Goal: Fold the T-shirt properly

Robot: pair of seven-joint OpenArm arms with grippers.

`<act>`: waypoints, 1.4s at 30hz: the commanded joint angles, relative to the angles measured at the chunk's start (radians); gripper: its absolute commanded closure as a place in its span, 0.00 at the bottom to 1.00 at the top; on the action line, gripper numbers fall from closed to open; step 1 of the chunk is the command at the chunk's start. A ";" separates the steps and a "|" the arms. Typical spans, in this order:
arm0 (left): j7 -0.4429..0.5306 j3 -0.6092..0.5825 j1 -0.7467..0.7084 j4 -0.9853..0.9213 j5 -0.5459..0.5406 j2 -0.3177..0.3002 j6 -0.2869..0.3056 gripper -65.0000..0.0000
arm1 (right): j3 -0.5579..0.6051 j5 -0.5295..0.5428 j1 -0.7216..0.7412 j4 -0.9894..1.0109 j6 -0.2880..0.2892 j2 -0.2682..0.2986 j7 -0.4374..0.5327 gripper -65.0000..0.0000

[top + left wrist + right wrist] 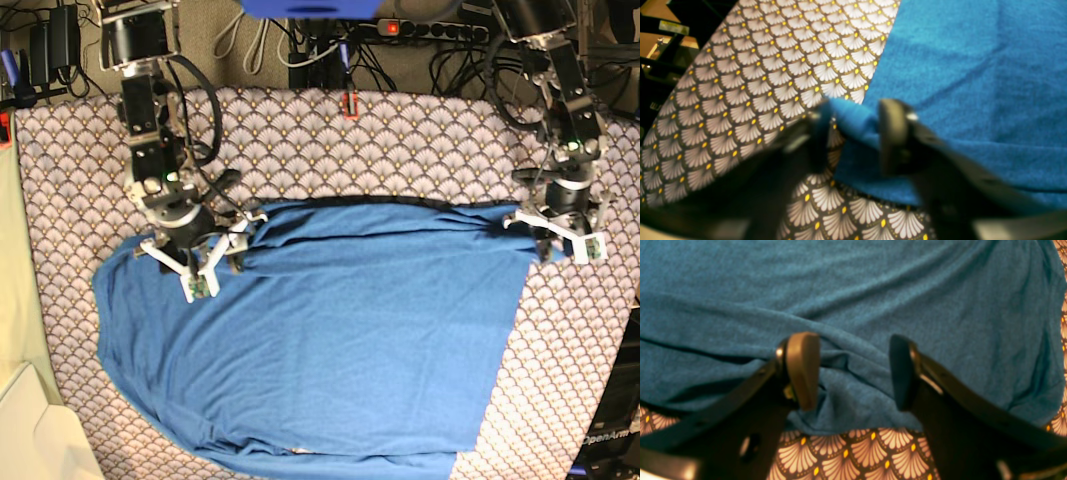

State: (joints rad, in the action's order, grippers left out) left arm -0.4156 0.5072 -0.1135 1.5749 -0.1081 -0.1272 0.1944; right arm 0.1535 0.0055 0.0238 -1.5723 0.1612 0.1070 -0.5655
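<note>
The blue T-shirt (330,340) lies spread over the middle and front of the table, its far edge drawn in a nearly straight line between my two grippers. My left gripper (535,232) is at the shirt's far right corner. In the left wrist view the gripper (853,133) has its jaws apart, with a bunched corner of the shirt (973,83) between them, lifted slightly off the cloth. My right gripper (232,256) is at the far left part of the shirt. In the right wrist view the gripper (853,373) has its jaws apart, with a raised wrinkle of the shirt (853,290) between them.
A scallop-patterned tablecloth (400,140) covers the table and shows in both wrist views (756,83) (846,450). A small red object (350,103) sits at the table's far edge. Cables and a power strip (400,25) lie behind it. A pale surface (30,430) is at the front left.
</note>
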 commanded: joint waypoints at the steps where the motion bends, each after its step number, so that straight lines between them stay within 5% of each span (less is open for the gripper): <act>1: 0.025 0.001 0.013 0.014 -0.003 -0.010 0.001 0.48 | -0.002 0.003 0.014 -0.023 0.004 0.006 0.022 0.46; 4: 0.025 0.001 0.013 0.014 -0.009 -0.010 0.001 0.30 | -0.005 0.003 -0.003 -0.024 0.004 0.006 0.022 0.46; 7: 0.025 0.001 0.010 0.019 -0.011 -0.010 0.003 0.23 | -0.004 0.003 -0.034 -0.044 0.004 0.007 0.022 0.46; 42: 0.036 0.001 0.084 -0.299 -0.015 0.025 0.010 0.24 | -0.005 0.001 -0.161 -0.144 0.004 0.053 0.023 0.46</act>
State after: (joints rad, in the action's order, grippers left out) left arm -0.3691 0.5079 -0.0357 1.2682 -0.1162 -0.0990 0.2058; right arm 0.1501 0.0051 -0.1455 -1.6947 0.1612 0.1543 -0.5648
